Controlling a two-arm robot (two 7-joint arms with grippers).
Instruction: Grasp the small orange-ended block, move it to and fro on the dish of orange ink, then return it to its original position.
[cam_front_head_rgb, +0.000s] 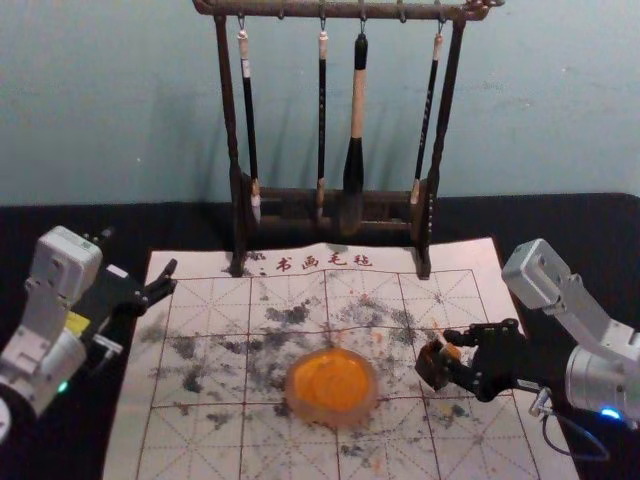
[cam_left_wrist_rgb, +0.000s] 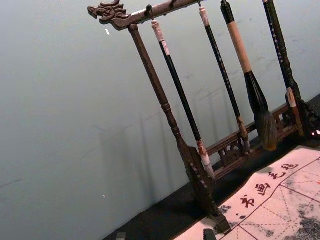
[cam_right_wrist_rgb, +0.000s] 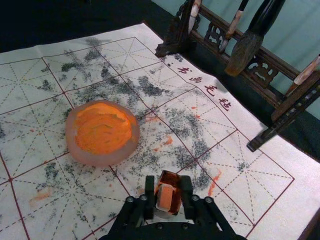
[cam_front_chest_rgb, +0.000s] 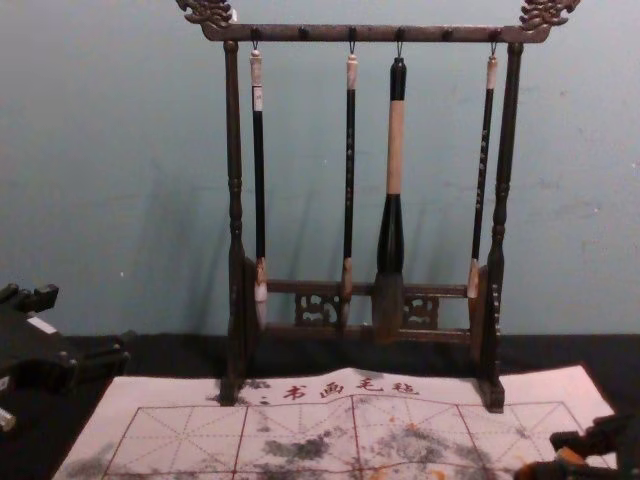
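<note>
My right gripper (cam_front_head_rgb: 449, 352) is at the right part of the felt mat, its fingers closed around a small dark brown block (cam_front_head_rgb: 431, 366). In the right wrist view, the gripper (cam_right_wrist_rgb: 168, 178) has a fingertip against each side of the block (cam_right_wrist_rgb: 165, 198), whose orange end faces the camera. Whether the block touches the mat, I cannot tell. The round dish of orange ink (cam_front_head_rgb: 332, 387) lies to the left of the block, apart from it; the right wrist view also has the dish (cam_right_wrist_rgb: 102, 133). My left gripper (cam_front_head_rgb: 137, 258) is parked open at the left; its spread tips edge into its wrist view (cam_left_wrist_rgb: 165, 235).
A dark wooden rack (cam_front_chest_rgb: 237, 190) with several hanging brushes stands at the mat's far edge, before the wall. The white mat (cam_front_head_rgb: 225, 440) has red grid lines and dark ink smudges. Black cloth (cam_front_head_rgb: 560, 225) surrounds it.
</note>
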